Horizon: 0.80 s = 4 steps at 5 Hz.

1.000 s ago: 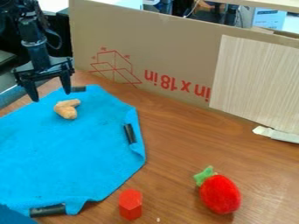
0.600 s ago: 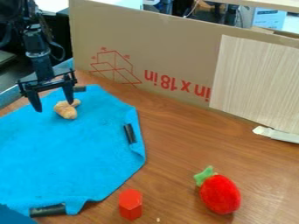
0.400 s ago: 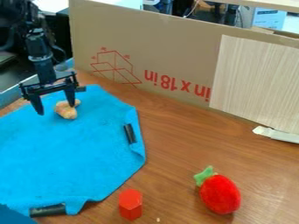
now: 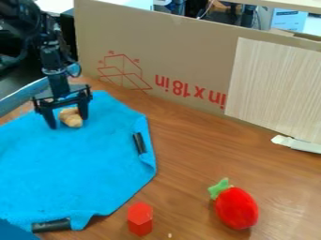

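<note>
The black gripper [image 4: 68, 123] hangs at the upper left over the far part of the blue cloth [image 4: 69, 168], open, its two fingers spread apart. Between those fingers, closer to the right one, lies a tan, lumpy piece [image 4: 71, 118] on the cloth. Whether a finger touches it, I cannot tell.
A red hexagonal block [image 4: 140, 219] stands at the cloth's near right edge. On the wooden table [image 4: 194, 154], a red plush strawberry [image 4: 236, 208] lies at the lower right. Behind, a cardboard panel [image 4: 182, 56] borders the table. Black clips [image 4: 139, 143] hold the cloth's edges.
The gripper has come down and to the right, from above and left of the tan piece to around it. The tan piece and the other objects have stayed in place.
</note>
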Tool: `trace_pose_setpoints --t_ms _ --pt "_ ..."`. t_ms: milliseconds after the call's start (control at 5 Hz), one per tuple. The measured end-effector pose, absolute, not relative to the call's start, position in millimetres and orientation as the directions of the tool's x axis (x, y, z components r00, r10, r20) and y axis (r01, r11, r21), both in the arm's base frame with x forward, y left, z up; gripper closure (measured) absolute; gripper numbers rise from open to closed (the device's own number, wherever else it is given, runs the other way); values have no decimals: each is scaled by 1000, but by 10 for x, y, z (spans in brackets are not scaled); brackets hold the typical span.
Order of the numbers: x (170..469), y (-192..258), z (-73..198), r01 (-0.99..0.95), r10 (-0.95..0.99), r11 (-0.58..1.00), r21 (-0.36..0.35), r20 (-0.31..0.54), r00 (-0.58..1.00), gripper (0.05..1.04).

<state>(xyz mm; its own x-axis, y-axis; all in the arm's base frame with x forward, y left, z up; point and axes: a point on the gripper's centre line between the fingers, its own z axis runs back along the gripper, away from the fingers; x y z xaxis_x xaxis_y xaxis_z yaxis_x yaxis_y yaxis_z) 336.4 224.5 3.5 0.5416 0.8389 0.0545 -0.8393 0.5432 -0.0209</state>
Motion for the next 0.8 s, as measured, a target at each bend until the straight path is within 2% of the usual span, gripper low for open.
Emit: trace_pose_setpoints --t_ms 200,400,800 --pt "3401 2252 0 -847 847 531 -10 43 530 194" --pt "3416 2237 19 -846 846 533 -19 33 532 460" --pt "3335 2150 33 -841 842 540 -32 18 540 503"
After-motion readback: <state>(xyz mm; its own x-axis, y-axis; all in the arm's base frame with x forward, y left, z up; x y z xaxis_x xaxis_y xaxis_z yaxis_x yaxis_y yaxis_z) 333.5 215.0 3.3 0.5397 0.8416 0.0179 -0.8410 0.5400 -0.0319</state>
